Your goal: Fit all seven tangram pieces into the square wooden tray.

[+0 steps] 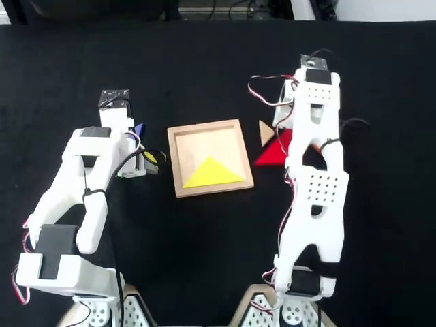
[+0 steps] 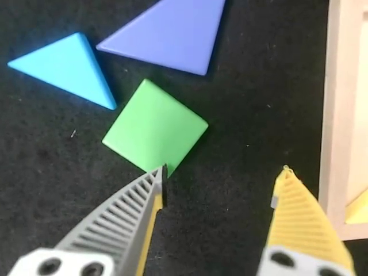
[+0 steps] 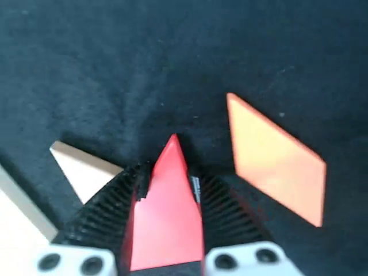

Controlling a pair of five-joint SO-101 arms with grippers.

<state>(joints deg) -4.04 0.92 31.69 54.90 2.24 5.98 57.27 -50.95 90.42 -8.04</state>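
The square wooden tray (image 1: 176, 158) sits mid-table with a yellow triangle (image 1: 212, 172) lying in it. My left gripper (image 2: 221, 179) is open just left of the tray (image 2: 339, 109), low over the cloth, one fingertip at the corner of a green square (image 2: 155, 127). A light blue triangle (image 2: 66, 68) and a purple piece (image 2: 167, 31) lie just beyond the square. My right gripper (image 3: 169, 172) is shut on a red triangle (image 3: 167, 213), right of the tray. A beige triangle (image 3: 83, 167) and an orange parallelogram (image 3: 276, 158) lie on the cloth on either side of it.
Black cloth covers the table. In the high view the red triangle (image 1: 272, 151) and beige triangle (image 1: 265, 131) sit close to the tray's right side, partly under the right arm (image 1: 313, 177). The left arm (image 1: 88, 177) hides most of the left pieces.
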